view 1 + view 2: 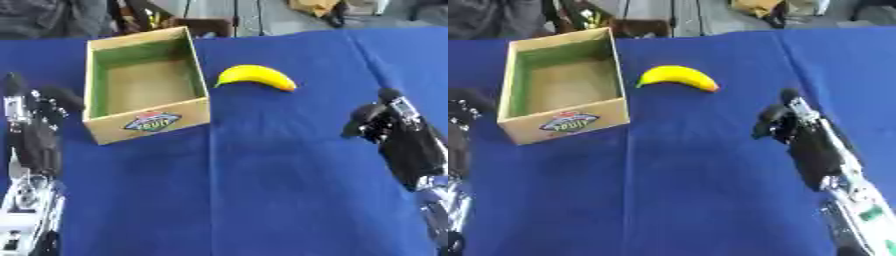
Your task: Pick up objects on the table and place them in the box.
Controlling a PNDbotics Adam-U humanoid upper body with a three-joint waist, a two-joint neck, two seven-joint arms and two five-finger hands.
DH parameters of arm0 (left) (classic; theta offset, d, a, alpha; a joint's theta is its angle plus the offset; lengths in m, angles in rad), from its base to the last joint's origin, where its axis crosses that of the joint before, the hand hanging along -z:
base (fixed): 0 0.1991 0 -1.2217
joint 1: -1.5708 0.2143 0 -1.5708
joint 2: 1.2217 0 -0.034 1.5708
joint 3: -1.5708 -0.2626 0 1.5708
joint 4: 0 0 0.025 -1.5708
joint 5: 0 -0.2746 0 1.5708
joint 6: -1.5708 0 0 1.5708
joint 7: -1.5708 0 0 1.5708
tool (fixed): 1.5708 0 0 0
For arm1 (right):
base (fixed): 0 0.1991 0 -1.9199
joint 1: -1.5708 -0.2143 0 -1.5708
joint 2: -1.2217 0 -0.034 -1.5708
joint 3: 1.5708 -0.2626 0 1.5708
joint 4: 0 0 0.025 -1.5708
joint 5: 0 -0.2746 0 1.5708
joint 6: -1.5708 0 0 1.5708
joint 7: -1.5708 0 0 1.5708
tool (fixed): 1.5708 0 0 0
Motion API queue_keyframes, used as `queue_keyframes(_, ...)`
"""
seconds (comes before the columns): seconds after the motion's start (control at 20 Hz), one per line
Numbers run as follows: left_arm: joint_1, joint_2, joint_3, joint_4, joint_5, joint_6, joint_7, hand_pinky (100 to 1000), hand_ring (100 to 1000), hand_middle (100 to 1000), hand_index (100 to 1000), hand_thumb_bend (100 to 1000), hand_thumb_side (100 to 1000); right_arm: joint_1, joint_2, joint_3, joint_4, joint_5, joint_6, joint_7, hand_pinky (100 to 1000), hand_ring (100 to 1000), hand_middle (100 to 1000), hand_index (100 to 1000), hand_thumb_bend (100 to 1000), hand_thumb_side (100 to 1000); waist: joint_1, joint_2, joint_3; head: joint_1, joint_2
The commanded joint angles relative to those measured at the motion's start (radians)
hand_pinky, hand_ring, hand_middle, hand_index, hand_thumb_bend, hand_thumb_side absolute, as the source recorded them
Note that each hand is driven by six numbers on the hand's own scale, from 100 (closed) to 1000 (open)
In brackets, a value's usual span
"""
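The left robot hand (457, 130) is cut off by the left edge in the right eye view. The box's (149, 122) label reads "FRUIT". The right robot hand's (785, 122) fingers are partly curled.

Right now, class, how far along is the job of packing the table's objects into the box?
Nothing looks done: the open cardboard box appears empty inside. Nothing is in hand: the left hand and right hand both hold nothing. Left to do: the yellow curved banana lies on the blue tablecloth beside the box, waiting to be picked up.
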Motion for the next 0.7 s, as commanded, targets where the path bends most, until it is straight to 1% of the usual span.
queue_keyframes(0.05,-0.016,0.009,-0.004,-0.015,-0.003,-0.001,-0.001,615,554,467,556,487,958,-0.014,-0.045,-0.01,-0.022,0.001,-0.005,0.0,538,523,505,466,100,687,-0.002,-0.013,0.002,-0.002,-0.012)
queue_keyframes(0.55,-0.017,0.009,-0.007,-0.014,-0.003,0.001,-0.004,614,556,467,555,487,959,-0.046,-0.144,-0.02,-0.045,-0.001,-0.01,-0.003,538,523,505,470,100,681,-0.003,-0.01,0.013,-0.005,-0.015)
queue_keyframes(0.7,-0.019,0.01,-0.009,-0.014,-0.002,0.002,-0.007,614,557,467,555,487,959,-0.066,-0.182,-0.021,-0.047,-0.001,-0.01,-0.001,539,524,506,473,100,678,-0.003,-0.01,0.02,-0.01,-0.016)
